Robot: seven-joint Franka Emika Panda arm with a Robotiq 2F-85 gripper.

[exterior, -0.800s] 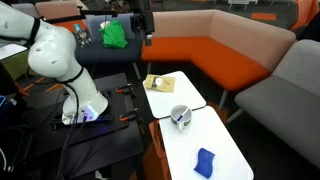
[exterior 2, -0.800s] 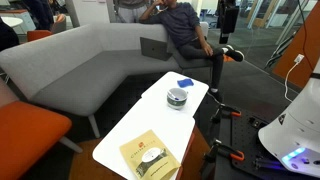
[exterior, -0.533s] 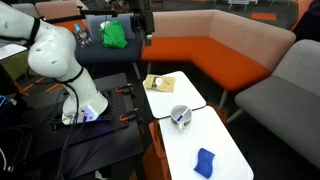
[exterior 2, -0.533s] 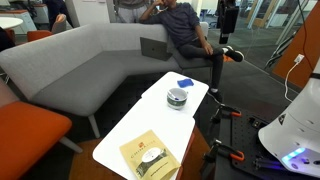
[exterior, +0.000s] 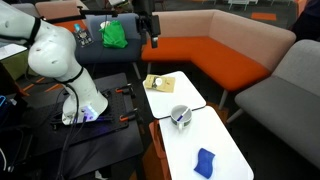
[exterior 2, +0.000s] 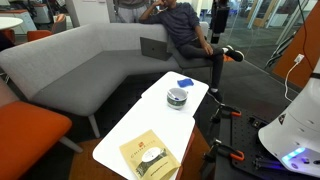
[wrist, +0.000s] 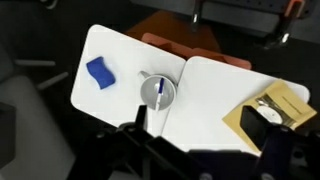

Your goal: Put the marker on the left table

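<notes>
In an exterior view the camera is looking down at the cup [exterior: 181, 116] from its blue cloth [exterior: 205, 161] side. In an exterior view it is facing the tabletop [exterior 2: 140, 125] from the opposite end. The wrist view is looking down from high above the cup, and all three are sharing it.

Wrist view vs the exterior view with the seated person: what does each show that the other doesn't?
Only the wrist view: a look straight down into the cup, where a thin stick, probably the marker, stands inside. It also shows the gripper fingers spread with nothing between them.

Only an exterior view: the seated person and the robot's white base, with the gripper high above the tables.

Both: the white tables, the cup, the blue cloth and the brown pouch.
</notes>
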